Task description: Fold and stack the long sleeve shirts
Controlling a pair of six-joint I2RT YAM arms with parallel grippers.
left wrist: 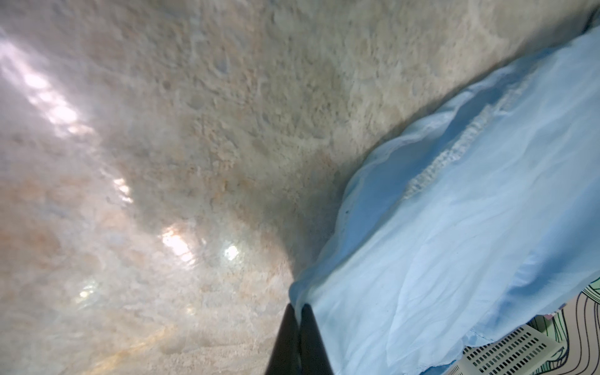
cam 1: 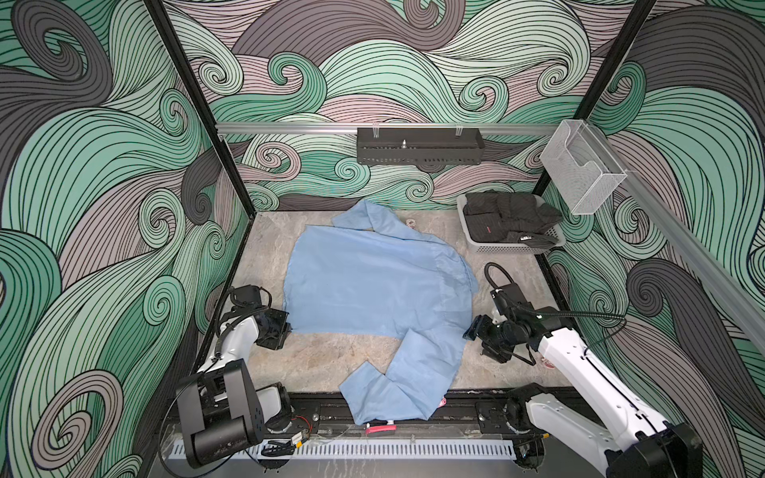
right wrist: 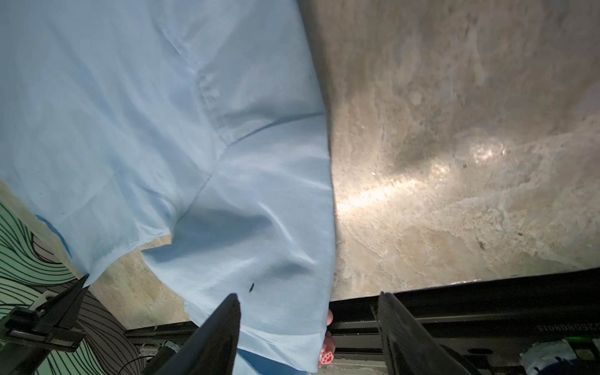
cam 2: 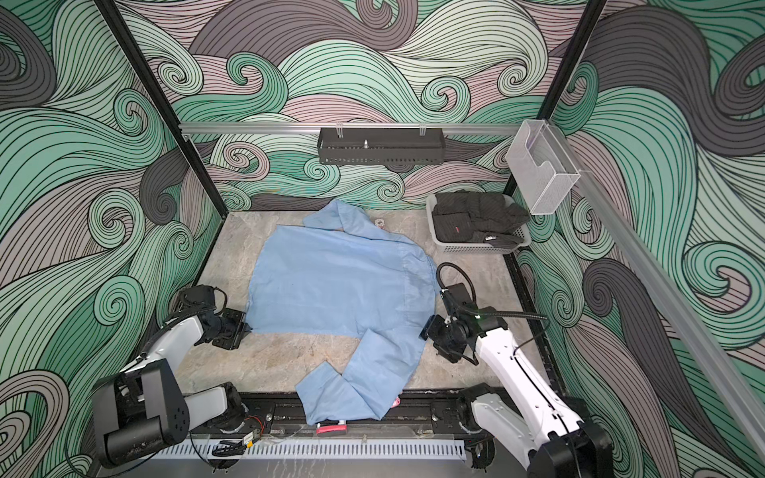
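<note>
**Blue Shirt Pinched at One Corner**

In both top views, one sleeve [cam 1: 397, 380] of the light-blue long sleeve shirt [cam 1: 372, 285] is seen draped over the black rail [cam 1: 459, 409] at lower centre. Higher in the frame, at centre left, the left claw [cam 1: 286, 327] is pressed together on the shirt's hem corner. The right claw [cam 1: 470, 331] is held spread just beside the shirt's right edge. The shirt body is laid flat across the middle of the surface [cam 1: 331, 364]. At upper right, dark clothes [cam 1: 509, 217] are piled in a pale basket [cam 1: 492, 248].
</note>
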